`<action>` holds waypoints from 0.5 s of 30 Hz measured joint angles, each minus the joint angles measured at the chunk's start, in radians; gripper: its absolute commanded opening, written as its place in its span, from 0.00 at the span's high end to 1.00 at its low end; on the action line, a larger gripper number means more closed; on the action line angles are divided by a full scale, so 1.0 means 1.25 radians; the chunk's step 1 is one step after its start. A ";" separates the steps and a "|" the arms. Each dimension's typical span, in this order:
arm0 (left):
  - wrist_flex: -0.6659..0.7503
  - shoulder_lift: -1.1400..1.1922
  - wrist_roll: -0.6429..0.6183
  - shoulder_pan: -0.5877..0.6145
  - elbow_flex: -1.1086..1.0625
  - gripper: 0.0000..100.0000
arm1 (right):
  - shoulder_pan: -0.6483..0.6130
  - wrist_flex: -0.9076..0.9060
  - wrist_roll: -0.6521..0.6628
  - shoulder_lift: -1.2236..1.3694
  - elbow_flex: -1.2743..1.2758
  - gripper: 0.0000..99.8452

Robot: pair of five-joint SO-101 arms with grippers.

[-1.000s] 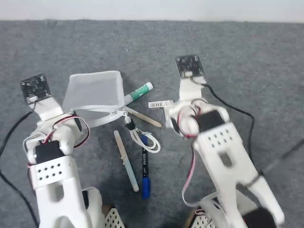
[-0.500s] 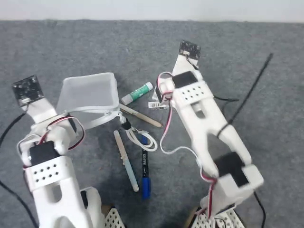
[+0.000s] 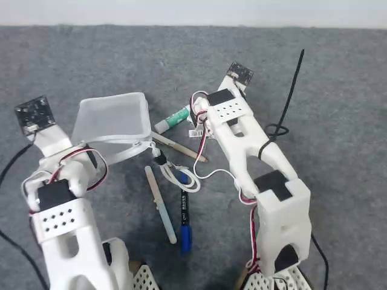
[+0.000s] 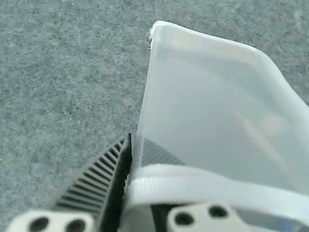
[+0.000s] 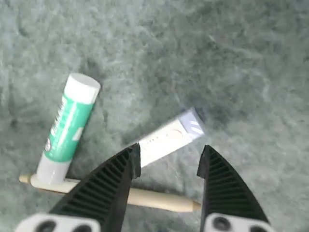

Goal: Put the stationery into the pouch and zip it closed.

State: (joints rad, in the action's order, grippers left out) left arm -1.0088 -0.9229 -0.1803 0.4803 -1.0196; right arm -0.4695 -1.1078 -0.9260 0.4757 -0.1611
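Comparing with a second ago, I see my right gripper (image 5: 169,153) has swung forward and down, jaws wide above the white eraser (image 5: 166,137) near the glue stick (image 5: 67,126). My left gripper (image 4: 135,155) stays clamped on the pouch (image 3: 115,118) rim, left of the glue stick.

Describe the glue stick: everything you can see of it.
The glue stick is a short round tube that looks like plastic, with a green printed body and a white piece at each end. It is closed and lies flat on the grey carpet, just off the pouch's corner. One end appears to touch the tip of the wooden pencil. The open right claw hangs nearby, clear of it.
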 measured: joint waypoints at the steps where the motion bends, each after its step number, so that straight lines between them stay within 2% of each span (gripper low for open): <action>1: 0.000 0.000 0.000 0.000 0.000 0.99 | 0.000 0.000 0.000 0.009 -0.007 0.81; 15: 0.000 0.000 0.000 0.000 0.000 0.99 | 0.016 0.000 -0.004 0.144 -0.123 0.81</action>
State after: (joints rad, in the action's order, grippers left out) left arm -1.0088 -0.9229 -0.1803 0.4803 -1.0196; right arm -0.4496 -1.1078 -0.9306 0.6552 -0.3145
